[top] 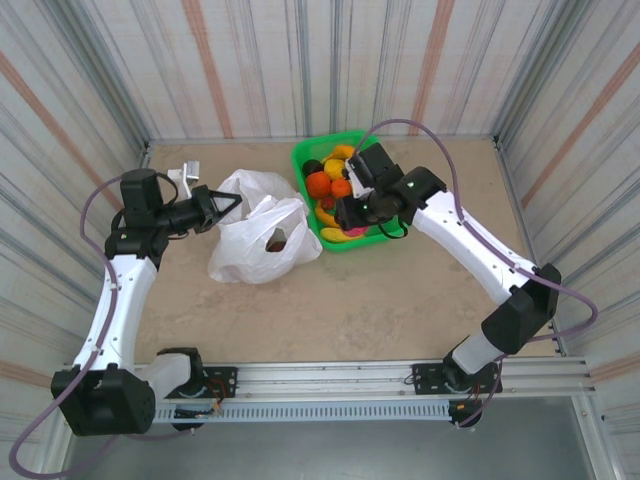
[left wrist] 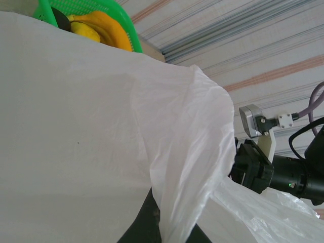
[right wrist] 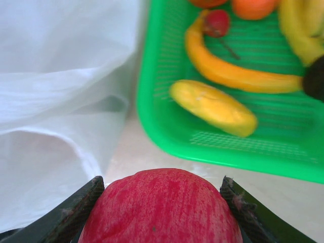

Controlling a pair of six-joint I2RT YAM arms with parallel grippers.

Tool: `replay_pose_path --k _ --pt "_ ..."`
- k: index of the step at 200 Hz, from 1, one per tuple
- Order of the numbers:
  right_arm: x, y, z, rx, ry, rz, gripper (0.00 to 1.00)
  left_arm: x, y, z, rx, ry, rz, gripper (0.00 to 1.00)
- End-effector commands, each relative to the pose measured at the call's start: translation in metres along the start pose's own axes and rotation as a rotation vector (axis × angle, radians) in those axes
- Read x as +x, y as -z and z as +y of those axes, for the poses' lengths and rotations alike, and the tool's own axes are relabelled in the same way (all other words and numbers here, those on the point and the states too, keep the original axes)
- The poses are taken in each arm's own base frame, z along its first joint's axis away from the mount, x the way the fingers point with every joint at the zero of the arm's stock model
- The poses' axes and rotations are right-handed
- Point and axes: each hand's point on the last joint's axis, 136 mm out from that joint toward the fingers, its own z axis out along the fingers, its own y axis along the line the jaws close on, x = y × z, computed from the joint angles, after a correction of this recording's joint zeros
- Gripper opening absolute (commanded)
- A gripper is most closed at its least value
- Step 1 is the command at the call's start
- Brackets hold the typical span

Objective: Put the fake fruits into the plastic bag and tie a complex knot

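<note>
- Top external view: you have the plastic bag (top: 262, 248), thin crinkly white film, slumped on the tan table (top: 400, 290) just left of the green mesh basket (top: 303, 158); what lies inside it cannot be told.
- The left gripper (top: 232, 206) has its jaws together, pinching the bag's film at its left edge; in the left wrist view that film drapes in smooth translucent folds.
- In the right wrist view, your right gripper (right wrist: 162, 200) is clamped on a red fruit (right wrist: 162, 215), round and faintly speckled, over the front part of the basket.
- The basket holds the other fake fruits (top: 332, 185): a curved orange banana (right wrist: 228, 73), a stubby yellow piece (right wrist: 212, 107), a small red piece (right wrist: 216, 23); all glossy plastic.
</note>
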Motion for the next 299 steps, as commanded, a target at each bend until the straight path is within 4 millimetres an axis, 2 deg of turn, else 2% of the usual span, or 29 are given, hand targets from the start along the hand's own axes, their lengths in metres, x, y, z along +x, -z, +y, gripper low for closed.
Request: replay_pose_path --k 1,37,85,125,177,222,254,299 --pt "-0.006 0.007 0.039 -0.156 -0.012 -0.038 0.58 0.000 0.002 -0.002 0.009 -0.003 -0.003 0.00" --pt "-0.009 -0.001 0.077 -0.267 0.024 -0.033 0.58 0.001 0.002 -0.002 0.009 -0.006 -0.003 0.00" --pt "0.008 0.003 0.122 -0.421 0.055 0.013 0.58 0.001 0.001 -0.001 0.012 -0.002 -0.003 0.00" --pt "0.012 0.003 0.157 -0.516 0.095 0.008 0.58 0.001 0.001 0.000 0.014 0.002 -0.002 0.00" --pt "0.008 -0.013 0.197 -0.608 0.104 -0.010 0.58 0.001 0.000 0.001 0.016 0.007 -0.003 0.00" --pt "-0.015 -0.041 0.204 -0.575 0.083 -0.093 0.58 0.002 0.001 -0.002 0.023 0.002 -0.001 0.00" --pt "-0.024 -0.067 0.199 -0.522 0.065 -0.129 0.58 0.000 0.002 -0.004 0.024 -0.006 -0.006 0.00" --pt "-0.037 -0.094 0.186 -0.463 0.040 -0.169 0.59 -0.003 0.002 -0.001 0.011 -0.002 -0.022 0.00"
